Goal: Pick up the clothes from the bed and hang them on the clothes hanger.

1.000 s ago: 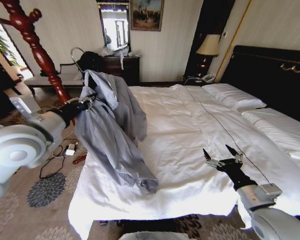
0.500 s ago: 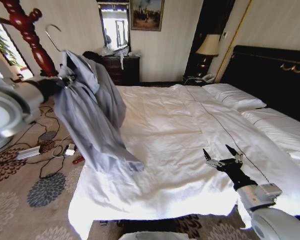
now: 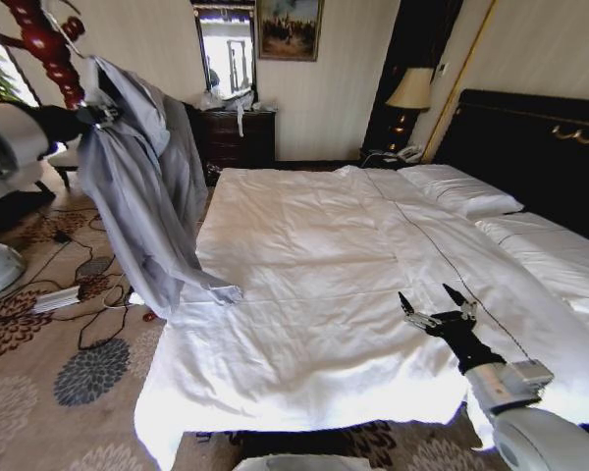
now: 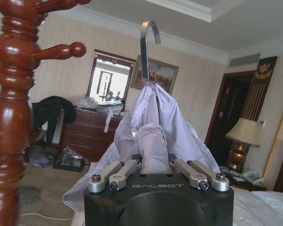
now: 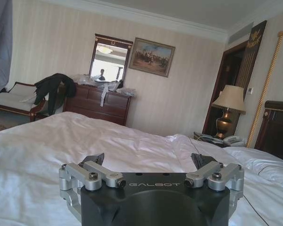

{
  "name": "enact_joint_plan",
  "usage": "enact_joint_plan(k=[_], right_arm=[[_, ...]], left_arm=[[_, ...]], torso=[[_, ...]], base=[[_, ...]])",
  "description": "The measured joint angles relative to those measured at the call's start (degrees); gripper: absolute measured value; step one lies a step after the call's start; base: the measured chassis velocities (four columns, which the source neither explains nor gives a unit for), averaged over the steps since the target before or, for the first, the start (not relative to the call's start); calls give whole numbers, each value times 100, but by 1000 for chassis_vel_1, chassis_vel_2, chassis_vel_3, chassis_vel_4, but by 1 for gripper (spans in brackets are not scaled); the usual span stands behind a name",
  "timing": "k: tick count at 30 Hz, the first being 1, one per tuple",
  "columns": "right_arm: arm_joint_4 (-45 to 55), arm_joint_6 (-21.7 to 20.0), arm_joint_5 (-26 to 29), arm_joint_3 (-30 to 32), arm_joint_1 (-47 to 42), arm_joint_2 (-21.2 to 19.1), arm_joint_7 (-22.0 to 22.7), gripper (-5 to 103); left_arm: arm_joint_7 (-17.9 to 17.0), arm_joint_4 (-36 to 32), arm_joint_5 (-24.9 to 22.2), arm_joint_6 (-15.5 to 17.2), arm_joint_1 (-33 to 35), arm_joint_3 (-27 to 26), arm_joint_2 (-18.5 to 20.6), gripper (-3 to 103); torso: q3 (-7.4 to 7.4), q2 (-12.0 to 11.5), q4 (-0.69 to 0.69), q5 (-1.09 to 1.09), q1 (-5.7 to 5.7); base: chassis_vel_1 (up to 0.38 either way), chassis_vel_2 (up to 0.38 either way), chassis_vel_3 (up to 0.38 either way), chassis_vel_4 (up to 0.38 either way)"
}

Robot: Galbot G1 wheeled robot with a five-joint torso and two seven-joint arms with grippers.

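- While the left gripper (image 4: 158, 170) has its jaws clamped on a bunched fold of the clothes (image 3: 142, 186), the shirt hangs beside the bed (image 3: 324, 294), its hem touching the duvet's edge.
- The clothes hanger (image 4: 148, 44) sits inside the collar, hook up beside the wooden pole (image 4: 12, 113), seemingly for hooking.
- The right gripper (image 3: 435, 312) rests over the duvet, jaws wide, idle.

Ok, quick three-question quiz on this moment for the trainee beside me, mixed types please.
1. True or false: the grey-blue shirt lies flat on the bed.
2. Which end effector grips the shirt? A) left B) right
3. Fill in: the silver hanger hook is near the red-brown wooden ____.

Key:
1. False; it hangs from the left end effector, with only its lower end touching the bed's edge.
2. A; the right end effector hovers open above the duvet.
3. pole.
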Motion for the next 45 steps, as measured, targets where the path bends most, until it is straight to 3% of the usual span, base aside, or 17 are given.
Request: enact_joint_plan(k=[3, 6, 15, 18, 24, 34, 45], right_arm=[[0, 0, 0, 0, 0, 0, 0, 100], [0, 0, 0, 0, 0, 0, 0, 100], [0, 0, 0, 1, 0, 0, 0, 100], [0, 0, -1, 0, 0, 0, 0, 100], [0, 0, -1, 0, 0, -1, 0, 100], [0, 0, -1, 0, 0, 0, 0, 100], [0, 1, -1, 0, 0, 0, 0, 100]], left_arm=[[-44, 249, 5, 31, -396, 342, -223, 19], [-193, 874, 135, 108, -1156, 1039, -855, 19], [-399, 1882, -83, 324, -2410, 1763, -1503, 19], [-276, 2248, -201, 481, -2681, 1941, -1555, 19], [-187, 2556, -199, 736, -2596, 1951, -1487, 19], [424, 3261, 176, 815, -2644, 1970, -1458, 19], [673, 3805, 500, 815, -2798, 2069, -1562, 19]], torso=[[0, 0, 3, 1, -1], [1, 0, 5, -4, 0], [0, 0, 3, 0, 0], [0, 0, 4, 1, 0], [0, 0, 5, -5, 0], [0, 0, 5, -4, -1], [-1, 1, 3, -1, -1]], base=[[0, 0, 0, 0], [0, 0, 0, 0], [0, 0, 0, 0], [0, 0, 0, 0], [0, 0, 0, 0], [0, 0, 0, 0], [0, 0, 0, 0]])
